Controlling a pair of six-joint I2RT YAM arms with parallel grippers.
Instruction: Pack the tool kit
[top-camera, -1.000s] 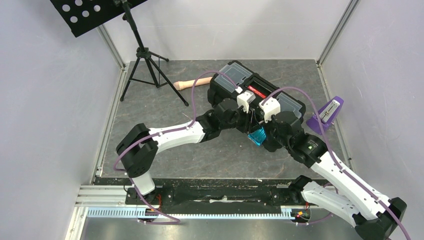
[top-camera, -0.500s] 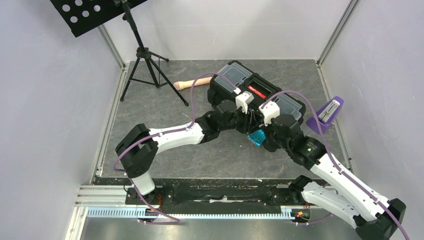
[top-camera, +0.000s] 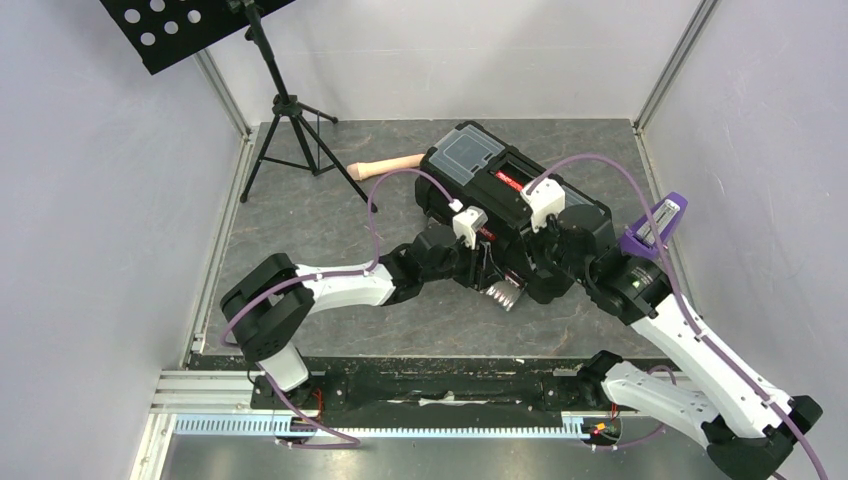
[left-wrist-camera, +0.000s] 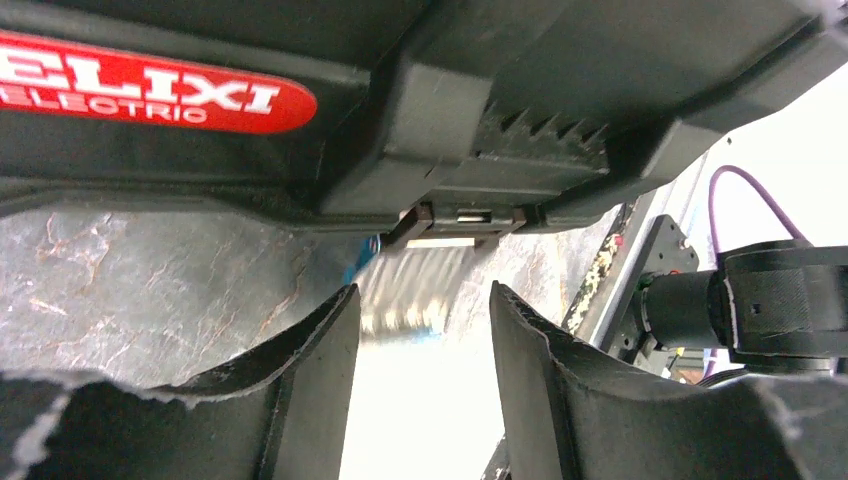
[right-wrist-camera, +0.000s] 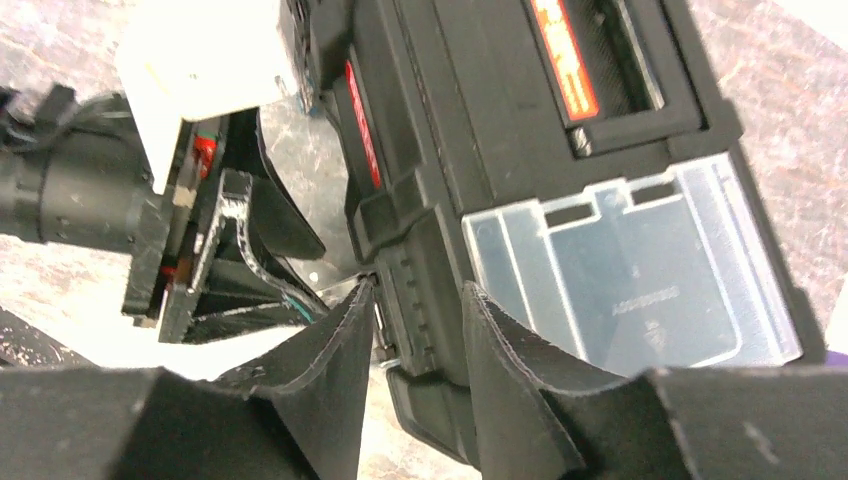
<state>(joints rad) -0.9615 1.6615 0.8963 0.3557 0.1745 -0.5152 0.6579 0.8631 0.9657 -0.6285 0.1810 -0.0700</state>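
The toolbox (top-camera: 480, 165) filled the way ahead of both hands. Just ahead of the left hand (left-wrist-camera: 422, 295), the folded-down latch (left-wrist-camera: 405, 315) hung off the box's lower edge, and the right hand (right-wrist-camera: 415, 300) crowded in close beside it. Behind both hands the table (top-camera: 430, 325) lay bare. Ahead and left of the left hand stood a tripod (top-camera: 288, 105) and a beige handle (top-camera: 385, 166). Right of the right hand sat a purple object (top-camera: 655, 225).

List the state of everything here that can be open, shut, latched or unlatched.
toolbox: main lid down
front latch: undone, hanging outward
left-end clear lid: shut
right-end clear lid: shut
left gripper: open, holding nothing, facing the latch
right gripper: open, astride the toolbox's front edge
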